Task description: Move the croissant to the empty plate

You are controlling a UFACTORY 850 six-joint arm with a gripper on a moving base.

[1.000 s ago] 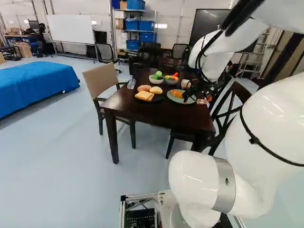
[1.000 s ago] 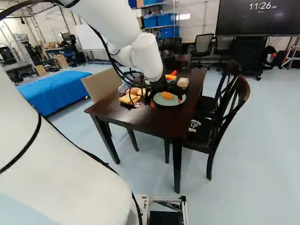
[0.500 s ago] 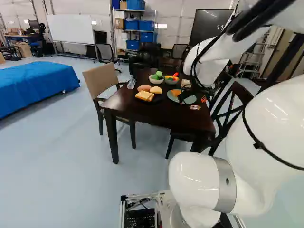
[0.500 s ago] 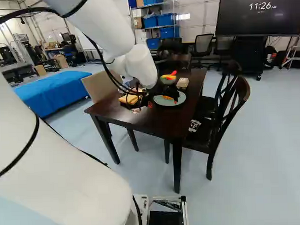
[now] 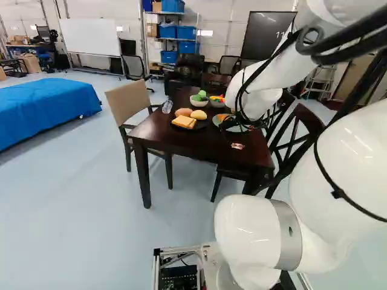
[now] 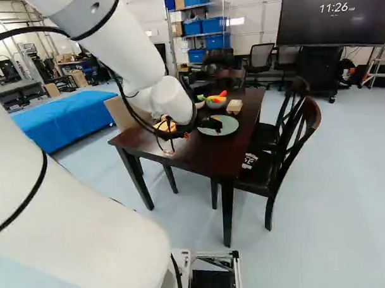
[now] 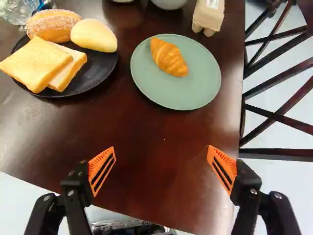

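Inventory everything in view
Plates: 2, green, black, table
Croissant: 1, golden, green plate
Toast: 2, golden, black plate
Buns: 2, tan, black plate
Bottle: 1, clear, by buns
Bowls: 2, pale, beyond plates
Carton: 1, tan, beyond croissant
Table: 1, brown, ahead
Chairs: several, tan, black, near table
Cover: 1, blue, left of table
Whiteboard: 1, white, back
Shelf: 1, grey, back
Screen: 1, black, back
Arm: 1, white, over table
Gripper: 1, black, open, over table
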